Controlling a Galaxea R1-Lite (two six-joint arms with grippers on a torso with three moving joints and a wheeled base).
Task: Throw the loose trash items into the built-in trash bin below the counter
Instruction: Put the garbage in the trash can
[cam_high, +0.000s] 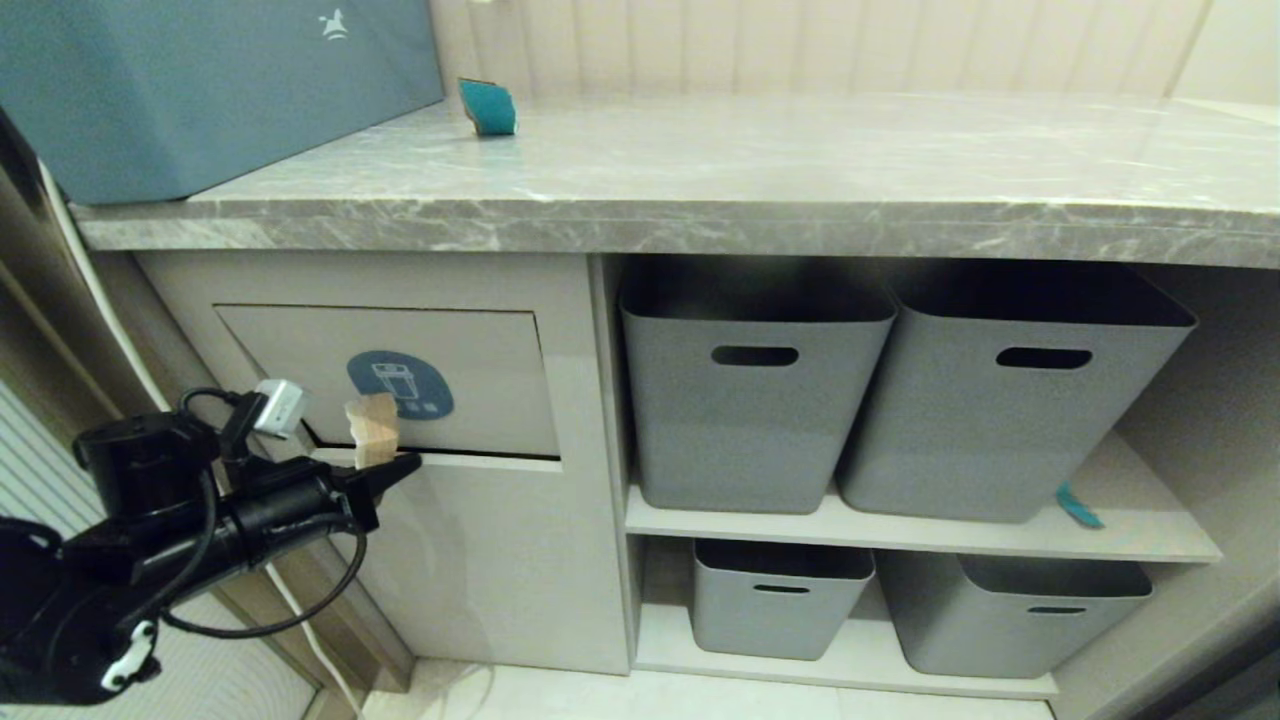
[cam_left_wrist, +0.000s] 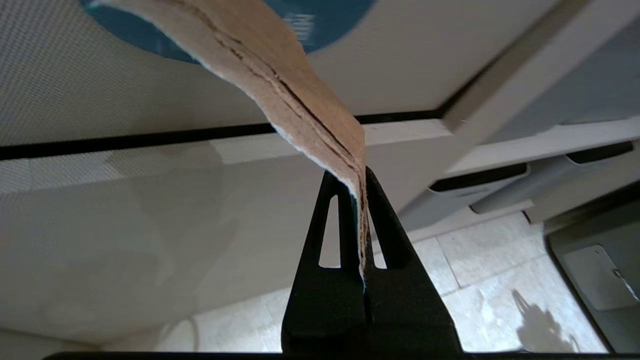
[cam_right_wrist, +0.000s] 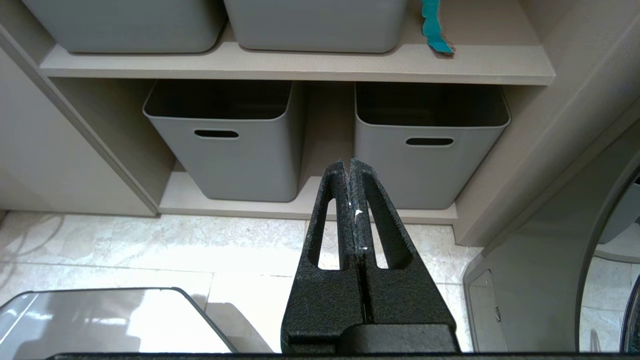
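My left gripper (cam_high: 405, 464) is shut on a torn scrap of brown cardboard (cam_high: 372, 430), brown on one face and teal on the other (cam_left_wrist: 280, 85). It holds the scrap just in front of the built-in trash bin's beige flap (cam_high: 480, 370), beside the round blue sticker (cam_high: 400, 384) and near the flap's lower edge. A teal scrap (cam_high: 487, 106) stands on the grey marble counter (cam_high: 760, 150). Another teal scrap (cam_high: 1078, 506) lies on the shelf at the right, also seen as a teal scrap (cam_right_wrist: 434, 30) in the right wrist view. My right gripper (cam_right_wrist: 348, 165) is shut and empty, well above the floor in front of the shelves.
Two grey tubs (cam_high: 760, 390) stand on the upper shelf and two smaller tubs (cam_high: 780, 595) on the lower shelf. A long blue-teal box (cam_high: 200, 80) sits on the counter's left end. Pale tiled floor (cam_right_wrist: 150, 250) lies below.
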